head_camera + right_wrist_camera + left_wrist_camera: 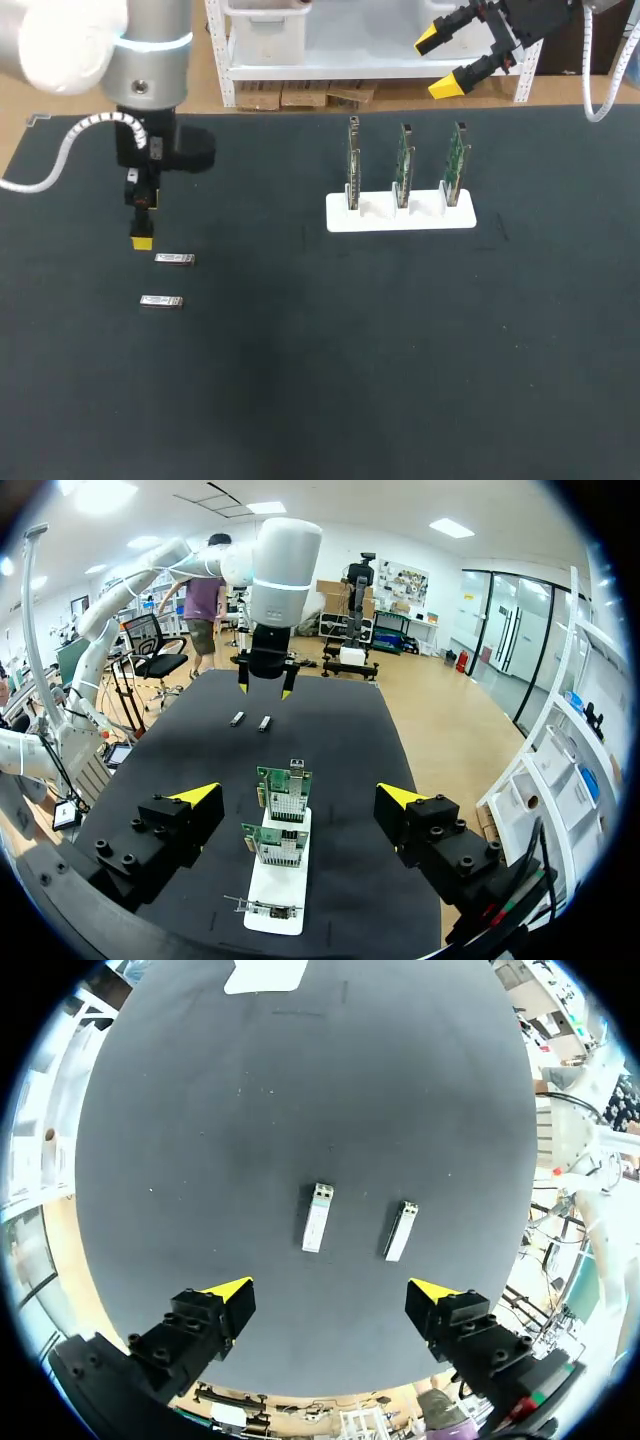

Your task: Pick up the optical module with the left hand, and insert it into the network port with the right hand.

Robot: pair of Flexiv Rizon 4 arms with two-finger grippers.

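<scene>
Silvery metal, the optical module and a spare module lie flat on the counter, well left of the card holder. Left jaws and right jaws stand open, empty. Probably light, stiff and slick: pinch its long sides.

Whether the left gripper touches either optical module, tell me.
Apart. The left wrist view shows bare table between the open left gripper and both optical modules ahead of it.

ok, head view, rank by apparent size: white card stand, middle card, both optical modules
1. white card stand
2. middle card, seen edge-on, so thin
3. rear optical module and front optical module: they look alike, so no ranking between them
</scene>
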